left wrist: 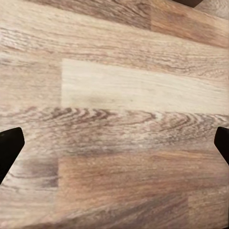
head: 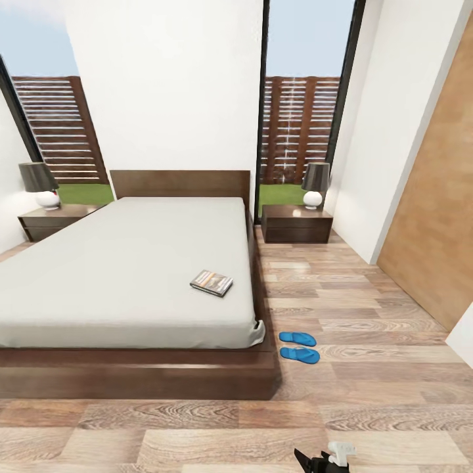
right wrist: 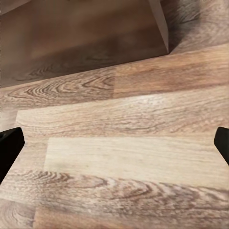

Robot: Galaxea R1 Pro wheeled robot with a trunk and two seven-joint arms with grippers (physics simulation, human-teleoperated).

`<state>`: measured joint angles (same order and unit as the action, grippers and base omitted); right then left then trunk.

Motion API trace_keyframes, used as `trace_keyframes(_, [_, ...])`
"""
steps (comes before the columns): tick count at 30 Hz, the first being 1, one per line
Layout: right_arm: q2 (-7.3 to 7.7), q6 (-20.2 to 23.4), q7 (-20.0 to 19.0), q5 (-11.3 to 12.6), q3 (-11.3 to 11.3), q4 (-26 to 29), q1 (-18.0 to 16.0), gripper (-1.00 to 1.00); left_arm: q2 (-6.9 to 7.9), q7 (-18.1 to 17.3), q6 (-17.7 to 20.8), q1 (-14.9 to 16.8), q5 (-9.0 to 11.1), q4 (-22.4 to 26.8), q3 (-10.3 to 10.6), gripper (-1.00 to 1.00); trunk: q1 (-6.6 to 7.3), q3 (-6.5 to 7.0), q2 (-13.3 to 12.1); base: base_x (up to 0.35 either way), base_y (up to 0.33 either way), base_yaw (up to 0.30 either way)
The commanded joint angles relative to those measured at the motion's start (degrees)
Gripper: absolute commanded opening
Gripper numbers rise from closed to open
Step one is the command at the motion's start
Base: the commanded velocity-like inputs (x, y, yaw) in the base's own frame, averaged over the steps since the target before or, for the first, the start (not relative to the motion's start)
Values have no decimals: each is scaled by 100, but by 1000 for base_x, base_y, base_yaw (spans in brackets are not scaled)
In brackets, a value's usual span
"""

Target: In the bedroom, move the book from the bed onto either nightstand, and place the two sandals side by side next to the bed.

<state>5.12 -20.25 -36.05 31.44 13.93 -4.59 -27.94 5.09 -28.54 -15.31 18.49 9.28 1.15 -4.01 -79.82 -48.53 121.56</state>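
Note:
The book [head: 211, 282] lies flat on the light-grey mattress of the bed [head: 118, 263], near its right edge toward the foot. Two blue sandals [head: 297, 338] [head: 300, 355] lie close together on the plank floor just off the bed's right front corner. One nightstand [head: 297, 223] stands right of the headboard, the other nightstand [head: 56, 220] left of it. In the wrist views my left gripper [left wrist: 114, 148] and right gripper [right wrist: 114, 148] hang over bare floor, fingers wide apart and holding nothing. The bed's dark frame [right wrist: 71, 38] shows ahead of the right gripper.
Each nightstand carries a lamp [head: 315, 184] [head: 39, 184]. A brown door [head: 433, 217] is set in the right wall, and tall windows flank the headboard. Wood floor [head: 368, 295] runs between the bed and the right wall. Part of my right arm [head: 326, 458] pokes in at the bottom edge.

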Motion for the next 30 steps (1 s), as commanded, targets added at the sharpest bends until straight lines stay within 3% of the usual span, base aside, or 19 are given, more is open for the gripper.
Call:
trace_keyframes(1, [-2,-32,-33,55,48,-24,-9,100,1,-38,2,4,13,-7,-36,100,1,-5,3,0,0,0])
trace_keyframes(20, [-2,-32,-25,55,48,-24,-9,100,1,-38,2,5,13,-4,-31,100,1,-5,3,0,0,0])
trace_keyframes(30, [-2,-32,-25,55,48,-24,-9,100,1,-37,2,5,13,-2,-30,100,221,174,-399,0,0,0])
